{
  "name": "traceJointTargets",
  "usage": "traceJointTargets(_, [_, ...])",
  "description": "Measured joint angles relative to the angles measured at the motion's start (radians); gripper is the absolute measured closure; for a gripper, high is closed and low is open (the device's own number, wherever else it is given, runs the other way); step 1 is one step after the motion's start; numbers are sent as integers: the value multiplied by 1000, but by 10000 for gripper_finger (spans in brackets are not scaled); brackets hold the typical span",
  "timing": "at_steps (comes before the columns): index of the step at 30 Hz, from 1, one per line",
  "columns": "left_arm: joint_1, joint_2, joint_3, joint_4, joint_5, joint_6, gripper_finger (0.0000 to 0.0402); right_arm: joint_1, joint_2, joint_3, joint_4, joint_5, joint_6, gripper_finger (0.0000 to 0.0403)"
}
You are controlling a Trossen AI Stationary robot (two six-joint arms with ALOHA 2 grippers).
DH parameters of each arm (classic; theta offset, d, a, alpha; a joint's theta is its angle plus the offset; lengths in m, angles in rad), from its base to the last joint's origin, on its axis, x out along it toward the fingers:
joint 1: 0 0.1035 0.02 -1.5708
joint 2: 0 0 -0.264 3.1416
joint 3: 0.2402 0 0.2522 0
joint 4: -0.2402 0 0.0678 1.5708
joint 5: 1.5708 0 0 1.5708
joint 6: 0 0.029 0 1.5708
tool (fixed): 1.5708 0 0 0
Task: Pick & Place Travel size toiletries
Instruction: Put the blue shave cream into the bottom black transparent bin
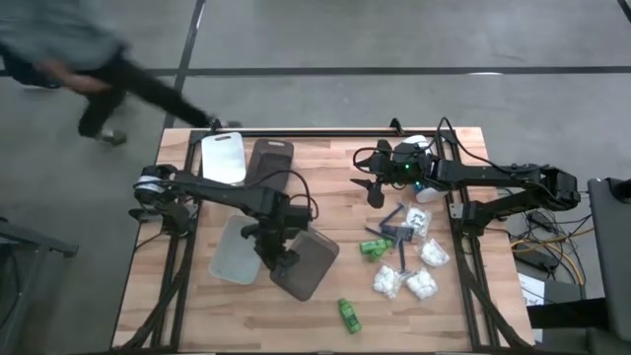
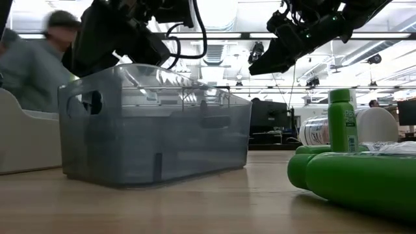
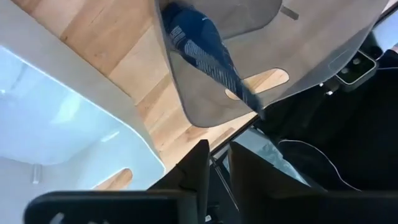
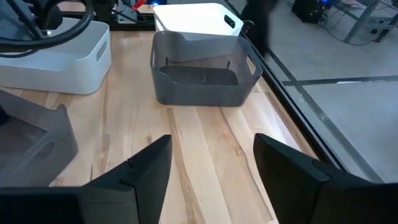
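Observation:
Most of the toiletries lie on the wood at the table's right: green bottles (image 1: 373, 247), white packets (image 1: 386, 282) and blue-grey sticks (image 1: 399, 232). One more green bottle (image 1: 348, 315) lies near the near edge. Green bottles (image 2: 364, 175) fill the low view's foreground. A dark blue stick (image 3: 205, 53) lies inside the translucent grey tray (image 1: 314, 264). My left gripper (image 1: 279, 258) hangs over that tray's left rim, and its fingers (image 3: 196, 171) are almost together with nothing between them. My right gripper (image 1: 373, 187) hovers open above bare wood, on the far side of the pile. My left gripper stands at the grey tray's left rim (image 2: 123, 68). I cannot tell whether it touches the rim, because its own body hides that spot.
A pale tray (image 1: 235, 251) sits beside the grey tray on its left. A white tray (image 1: 224, 158) and a brown tray (image 1: 271, 158) stand at the far edge. A white tub (image 2: 315, 133) stands behind the pile. A person (image 1: 89, 59) moves beyond the far left corner.

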Motion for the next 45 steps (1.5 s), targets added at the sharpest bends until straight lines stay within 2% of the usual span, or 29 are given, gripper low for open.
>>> traceJointTargets(7, [20, 0, 12, 0, 20, 62, 323, 0, 0, 0, 0, 0, 0, 195])
traceJointTargets(10, [23, -6, 27, 1, -4, 104, 325, 0, 0, 0, 0, 0, 0, 199])
traceJointTargets(14, [23, -38, 58, -1, -98, 183, 327, 0, 0, 0, -1, 0, 0, 203])
traceJointTargets(21, [20, -137, 65, 6, -338, 402, 328, 0, 0, 0, -16, 0, 0, 213])
traceJointTargets(26, [20, -194, 34, 13, -384, 585, 328, 0, 0, 0, -63, 0, 1, 220])
traceJointTargets(33, [26, -305, -88, 137, -505, 757, 328, 0, 0, 0, -118, 0, 44, 231])
traceJointTargets(41, [59, -492, -306, 351, -521, 869, 328, 0, 0, 11, -155, 0, 75, 241])
traceJointTargets(45, [75, -600, -441, 497, -521, 899, 328, 0, -1, 38, -241, -1, 85, 246])
